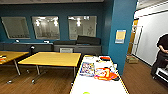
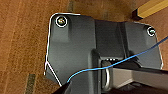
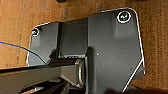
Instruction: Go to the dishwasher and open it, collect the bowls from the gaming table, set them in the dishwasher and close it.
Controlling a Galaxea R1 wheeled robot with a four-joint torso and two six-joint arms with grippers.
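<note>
The dishwasher is out of view, but the gaming table is in view, with a green bowl just showing at its near edge. I face a room with teal walls and work tables. Both wrist views look down at the brown wooden floor (image 2: 22, 37) past my own dark base plate, so both arms hang low at my sides. A thin blue cable (image 2: 130, 58) crosses the left wrist view.
The white gaming table (image 1: 100, 85) with colourful games stands right in front of me. Yellow tables (image 1: 51, 59) stand to the left and a dark counter (image 1: 50, 47) runs along the back wall. Right of a teal pillar (image 1: 122, 35) there is open floor, a cardboard box (image 1: 131, 59) and a person (image 1: 162, 53).
</note>
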